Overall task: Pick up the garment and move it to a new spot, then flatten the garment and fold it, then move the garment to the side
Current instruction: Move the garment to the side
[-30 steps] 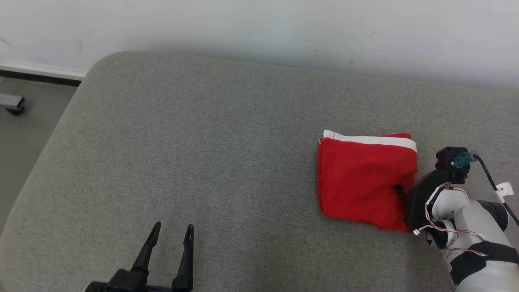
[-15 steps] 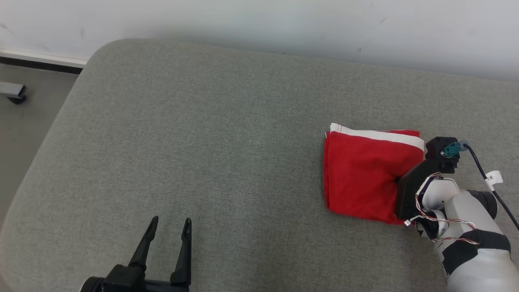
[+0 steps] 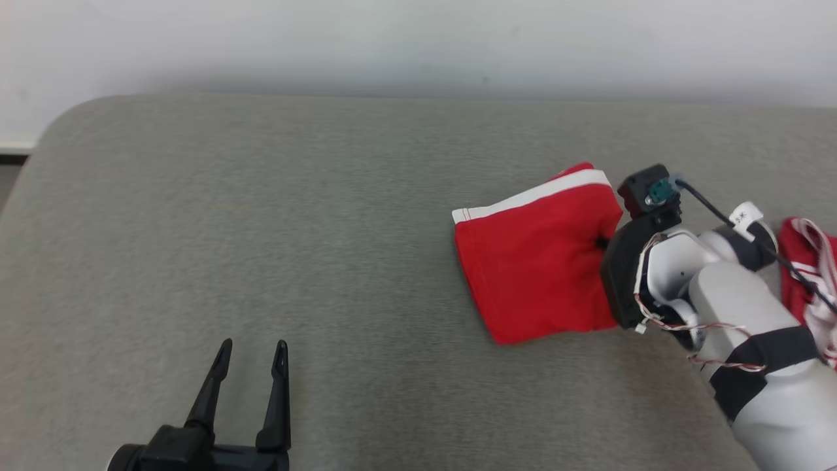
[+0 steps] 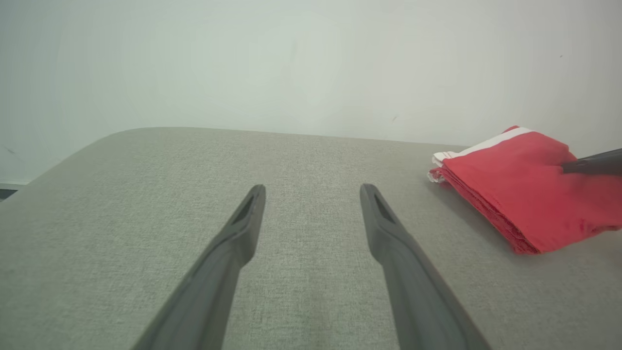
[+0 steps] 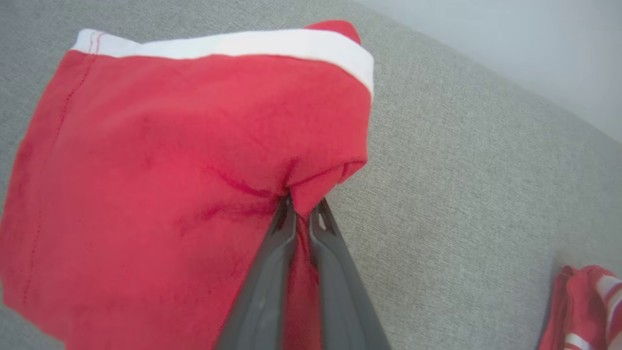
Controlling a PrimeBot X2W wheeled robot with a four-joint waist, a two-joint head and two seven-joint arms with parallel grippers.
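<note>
The garment (image 3: 533,258) is a folded red cloth with a white band along its far edge, held just above the grey padded surface (image 3: 294,229) right of centre. My right gripper (image 3: 600,243) is shut on its right edge, and the cloth puckers between the fingers (image 5: 277,238). In the right wrist view the garment (image 5: 170,170) spreads up and left from the pinch at my right gripper (image 5: 300,206). My left gripper (image 3: 252,350) stands open at the lower left over bare fabric, far from the garment (image 4: 525,184). Nothing lies between its fingers (image 4: 238,233), which flank my left gripper (image 4: 311,192).
A second red cloth with white stripes (image 3: 807,261) lies at the right edge beyond my right forearm, also seen as the striped cloth (image 5: 583,311). A pale wall (image 3: 418,46) runs behind the surface. The surface's rounded corner (image 3: 59,124) is at the upper left.
My right gripper has shut on the garment's right edge. The head camera has turned right, bringing the striped cloth into view. The garment is now rotated, its white band tilted up to the right.
</note>
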